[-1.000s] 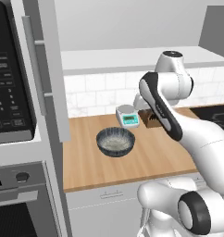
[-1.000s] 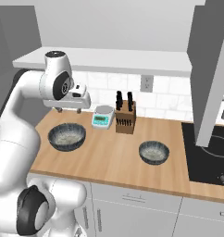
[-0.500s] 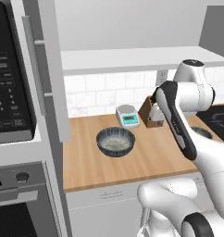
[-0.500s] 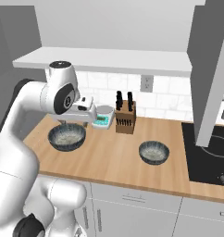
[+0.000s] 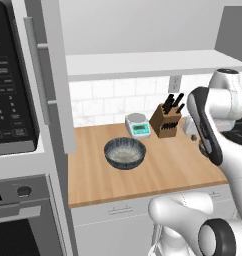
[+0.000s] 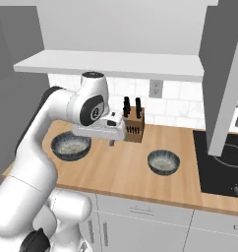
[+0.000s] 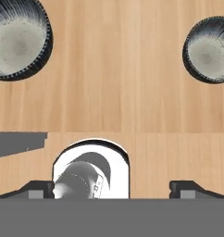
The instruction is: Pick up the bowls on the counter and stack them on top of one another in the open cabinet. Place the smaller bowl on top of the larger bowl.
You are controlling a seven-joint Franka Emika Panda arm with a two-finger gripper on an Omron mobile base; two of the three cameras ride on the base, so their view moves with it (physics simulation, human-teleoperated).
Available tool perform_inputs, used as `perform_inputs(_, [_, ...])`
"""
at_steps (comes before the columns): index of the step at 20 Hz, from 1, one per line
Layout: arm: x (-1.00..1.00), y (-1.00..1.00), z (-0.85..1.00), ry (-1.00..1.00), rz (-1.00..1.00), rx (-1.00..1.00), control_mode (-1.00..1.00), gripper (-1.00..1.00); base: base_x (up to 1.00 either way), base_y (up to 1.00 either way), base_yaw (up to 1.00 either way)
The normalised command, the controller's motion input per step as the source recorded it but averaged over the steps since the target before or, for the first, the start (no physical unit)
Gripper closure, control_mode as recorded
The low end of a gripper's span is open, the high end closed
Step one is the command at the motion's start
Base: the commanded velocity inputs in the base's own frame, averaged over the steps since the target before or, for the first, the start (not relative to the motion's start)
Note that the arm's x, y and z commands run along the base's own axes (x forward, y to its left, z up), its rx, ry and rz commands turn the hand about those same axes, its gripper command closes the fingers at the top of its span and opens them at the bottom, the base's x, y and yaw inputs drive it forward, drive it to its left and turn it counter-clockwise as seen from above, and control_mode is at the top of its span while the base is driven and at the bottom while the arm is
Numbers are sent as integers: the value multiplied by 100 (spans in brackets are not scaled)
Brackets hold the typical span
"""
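Observation:
The larger bowl (image 5: 124, 152) sits on the wooden counter (image 5: 163, 170) in front of the scale; it also shows as the larger bowl (image 6: 70, 146) and the larger bowl (image 7: 19, 41). The smaller bowl (image 6: 163, 162) rests further right, near the stovetop, and appears as the smaller bowl (image 7: 210, 51). My gripper (image 6: 111, 142) hangs above the bare counter between the two bowls, pointing down. In the hand view the gripper (image 7: 112, 187) is open, its fingertips (image 7: 37, 188) wide apart with nothing between them. The open cabinet's shelf floor (image 5: 143, 64) lies above, its door (image 5: 48, 80) swung out at the left.
A white-and-teal scale (image 5: 138, 125) and a knife block (image 5: 165, 121) stand against the tiled back wall. The black stovetop (image 6: 222, 162) borders the counter on the right. A black microwave (image 5: 10, 90) and an oven (image 5: 23, 220) are at the left.
The arm has swung down and to the right, from high beside the larger bowl to a lower spot over the counter between the two bowls. The bowls have not moved.

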Motion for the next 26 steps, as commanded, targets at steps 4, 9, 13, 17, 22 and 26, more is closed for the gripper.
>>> perform_inputs(4, [0, -67, -32, 7, -21, 0, -100, -100, 0, 0, 0])
perform_inputs(9, [-3, -53, -34, -1, -36, -1, -100, -100, 0, 0, 0])
perform_inputs(13, [-3, -62, -22, 0, -30, 0, -100, -100, 0, 0, 0])
perform_inputs(17, [-16, -51, -12, -1, -29, 0, -100, -100, 0, 0, 0])
perform_inputs(22, [0, -43, -29, -1, -21, 4, -100, -100, 0, 0, 0])
perform_inputs(26, [0, -37, -25, -2, -9, 21, -100, -100, 0, 0, 0])
